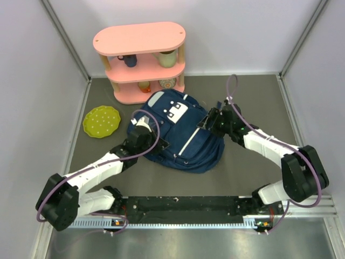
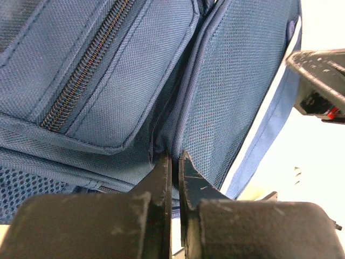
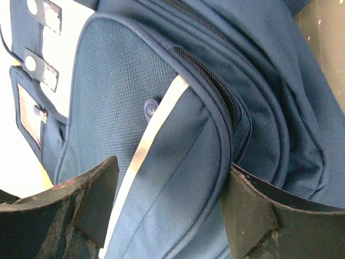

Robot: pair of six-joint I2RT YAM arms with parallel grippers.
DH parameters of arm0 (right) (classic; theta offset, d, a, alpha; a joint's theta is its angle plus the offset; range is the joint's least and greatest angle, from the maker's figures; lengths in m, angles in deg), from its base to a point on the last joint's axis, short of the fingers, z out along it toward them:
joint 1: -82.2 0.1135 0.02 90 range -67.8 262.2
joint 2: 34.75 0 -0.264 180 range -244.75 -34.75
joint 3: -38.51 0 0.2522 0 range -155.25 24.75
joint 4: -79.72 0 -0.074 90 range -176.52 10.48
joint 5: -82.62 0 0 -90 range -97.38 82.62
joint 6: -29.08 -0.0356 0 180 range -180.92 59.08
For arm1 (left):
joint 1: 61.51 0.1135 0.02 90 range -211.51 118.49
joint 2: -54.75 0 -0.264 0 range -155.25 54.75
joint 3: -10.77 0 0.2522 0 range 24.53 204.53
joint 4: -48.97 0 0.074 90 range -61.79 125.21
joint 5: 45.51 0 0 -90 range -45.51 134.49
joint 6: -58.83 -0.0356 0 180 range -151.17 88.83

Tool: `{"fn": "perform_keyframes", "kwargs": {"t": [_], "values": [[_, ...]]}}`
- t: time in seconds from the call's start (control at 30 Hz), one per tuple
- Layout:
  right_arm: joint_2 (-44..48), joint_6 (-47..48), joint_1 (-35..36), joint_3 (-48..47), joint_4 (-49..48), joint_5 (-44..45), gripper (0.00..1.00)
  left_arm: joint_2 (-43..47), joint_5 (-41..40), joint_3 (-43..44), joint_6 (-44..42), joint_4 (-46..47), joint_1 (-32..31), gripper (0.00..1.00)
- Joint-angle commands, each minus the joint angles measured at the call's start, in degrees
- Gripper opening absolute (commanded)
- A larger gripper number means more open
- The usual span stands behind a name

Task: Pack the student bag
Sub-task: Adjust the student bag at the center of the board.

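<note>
student bag point(image 1: 180, 141): navy, white stripe, buckled white patch.
left gripper point(image 2: 175, 162): bag's 9 o'clock, pressed together at pocket crease.
right gripper point(image 3: 171, 171): 2 o'clock, spread astride front pocket.

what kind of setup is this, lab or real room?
Likely a lab test cell: plain white walls box in a grey table, with staged props, a pink shelf and a bag.
</note>
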Motion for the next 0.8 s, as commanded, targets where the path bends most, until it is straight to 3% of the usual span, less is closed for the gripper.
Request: {"fn": "perform_keyframes", "kwargs": {"t": [0.0,0.13,0.3,0.53,0.7,0.77], "values": [[3.1,6.2,-1.1,-5.9,-0.2,4.5,0.75,0.9,-1.1,-1.9,7.5,0.3,-3.1,0.00],[12.5,8.6,-1.1,-1.6,6.9,12.2,0.80,1.0,-3.3,-1.5,9.4,0.3,-3.1,0.00],[25.3,9.7,1.8,4.0,10.0,13.4,0.79,-0.1,-3.0,-0.7,10.1,2.8,-3.0,0.00],[29.1,0.0,25.3,6.5,13.0,26.3,0.68,-1.0,-2.0,-0.2,10.3,3.7,-3.1,0.00],[22.9,-4.6,41.2,5.9,9.2,37.6,0.62,-1.3,-1.3,-0.3,9.3,4.3,-3.1,0.00],[17.9,-6.9,43.7,4.1,9.2,39.1,0.59,-1.3,-0.9,-0.4,9.0,4.4,-3.1,0.00]]}}
